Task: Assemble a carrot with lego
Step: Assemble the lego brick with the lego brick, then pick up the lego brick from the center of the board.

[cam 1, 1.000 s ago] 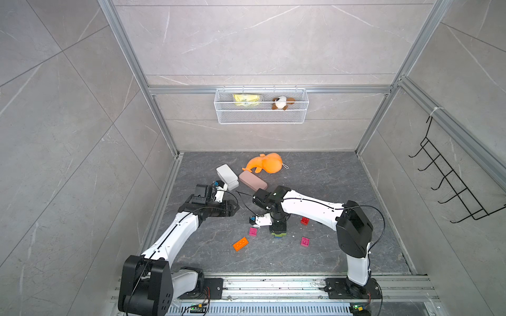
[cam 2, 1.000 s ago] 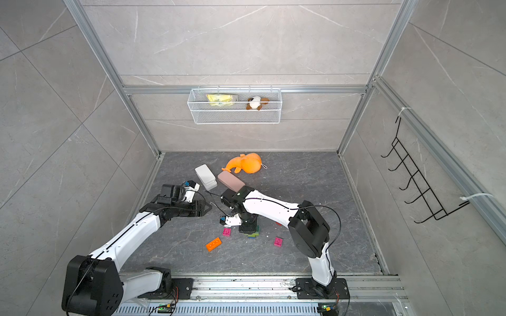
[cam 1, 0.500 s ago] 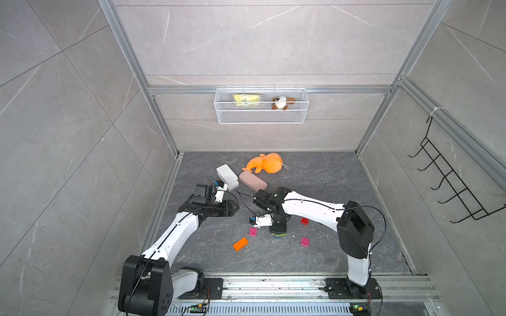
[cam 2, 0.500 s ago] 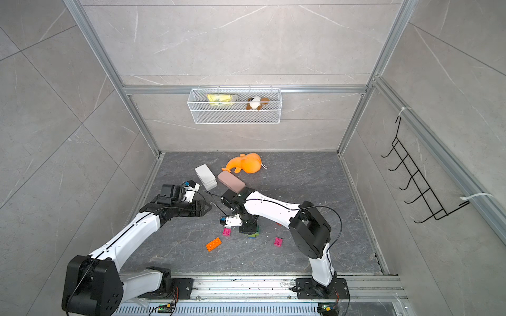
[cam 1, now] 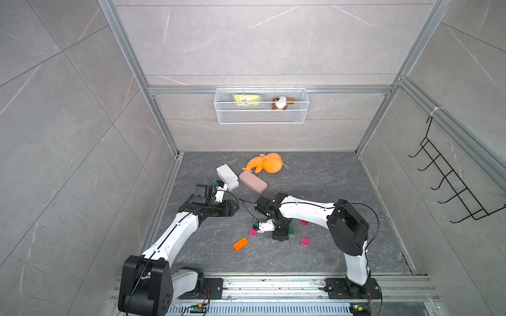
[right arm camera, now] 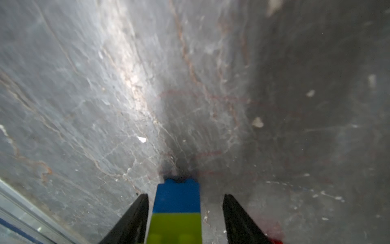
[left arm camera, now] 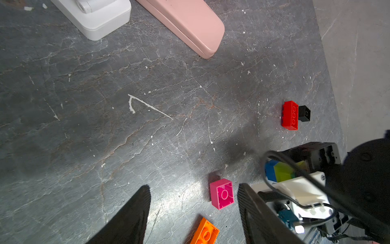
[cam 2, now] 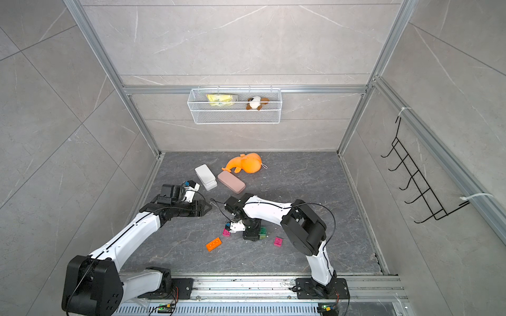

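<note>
Right wrist view: right claw [right arm camera: 185,195] parted astride the carrot [right arm camera: 175,224], not gripping; left wrist: left claw [left arm camera: 194,187] wide, empty.

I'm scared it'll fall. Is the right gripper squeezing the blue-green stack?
No, the right gripper has its fingers spread, with floor showing between one finger and the stack.

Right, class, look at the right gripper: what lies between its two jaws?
The carrot stack, blue end then lime green, lies between the parted jaws of the right gripper; the right wrist view shows it.
</note>
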Available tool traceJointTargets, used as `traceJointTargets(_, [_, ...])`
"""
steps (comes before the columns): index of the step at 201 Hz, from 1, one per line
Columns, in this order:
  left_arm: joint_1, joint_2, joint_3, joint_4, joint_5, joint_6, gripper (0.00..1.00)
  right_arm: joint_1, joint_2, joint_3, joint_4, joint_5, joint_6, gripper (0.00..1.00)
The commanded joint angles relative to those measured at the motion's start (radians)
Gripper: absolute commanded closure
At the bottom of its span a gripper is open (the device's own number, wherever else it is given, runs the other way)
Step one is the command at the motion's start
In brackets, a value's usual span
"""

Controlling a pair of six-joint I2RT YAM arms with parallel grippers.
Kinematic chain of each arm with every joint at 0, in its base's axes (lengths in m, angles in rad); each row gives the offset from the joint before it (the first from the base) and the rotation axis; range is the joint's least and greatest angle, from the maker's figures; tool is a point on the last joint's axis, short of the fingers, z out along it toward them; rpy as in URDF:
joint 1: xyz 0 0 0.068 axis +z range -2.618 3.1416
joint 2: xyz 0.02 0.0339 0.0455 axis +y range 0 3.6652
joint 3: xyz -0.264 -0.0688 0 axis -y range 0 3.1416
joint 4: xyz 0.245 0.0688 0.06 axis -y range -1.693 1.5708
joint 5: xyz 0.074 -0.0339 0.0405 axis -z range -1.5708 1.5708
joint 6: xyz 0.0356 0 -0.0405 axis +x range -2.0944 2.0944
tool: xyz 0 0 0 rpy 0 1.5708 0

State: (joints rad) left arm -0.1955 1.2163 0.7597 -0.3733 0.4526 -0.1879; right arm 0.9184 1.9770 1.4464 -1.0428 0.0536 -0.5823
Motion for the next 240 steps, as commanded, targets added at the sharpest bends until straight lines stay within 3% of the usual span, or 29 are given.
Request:
traceJointTargets(1, [0.004, -0.016, 0.013, 0.011, 0.032, -0.006, 0.31, -0.01, -0.112, -0.004, 0.036, -0.033, 0.002, 0.32])
traceJointTargets(53, [0.004, -0.022, 0.021, 0.01, 0.035, -0.018, 0.31, -0.027, -0.247, -0.047, 0.023, -0.119, 0.008, 0.06])
traceJointTargets(79, [-0.011, -0.039, 0.033, 0.026, 0.028, -0.061, 0.33, -0.093, -0.373, -0.089, 0.056, -0.232, 0.072, 0.06])
traceJointTargets(105, [-0.086, -0.074, 0.034, 0.089, -0.019, -0.127, 0.34, -0.28, -0.513, -0.173, 0.111, -0.401, 0.26, 0.11])
traceJointTargets(128, [-0.186, -0.076, 0.045, 0.139, -0.089, -0.146, 0.34, -0.411, -0.607, -0.276, 0.152, -0.392, 0.446, 0.11])
traceJointTargets(149, [-0.239, -0.048, 0.077, 0.141, -0.136, -0.153, 0.34, -0.485, -0.585, -0.301, 0.143, -0.342, 0.64, 0.14])
traceJointTargets(184, [-0.279, -0.011, 0.121, 0.117, -0.161, -0.171, 0.34, -0.494, -0.515, -0.365, 0.162, -0.233, 0.879, 0.14])
traceJointTargets(220, [-0.292, 0.002, 0.129, 0.109, -0.167, -0.164, 0.34, -0.504, -0.457, -0.443, 0.283, -0.212, 0.973, 0.13])
traceJointTargets(240, [-0.294, 0.004, 0.129, 0.106, -0.165, -0.157, 0.34, -0.52, -0.381, -0.441, 0.347, -0.274, 0.97, 0.13])
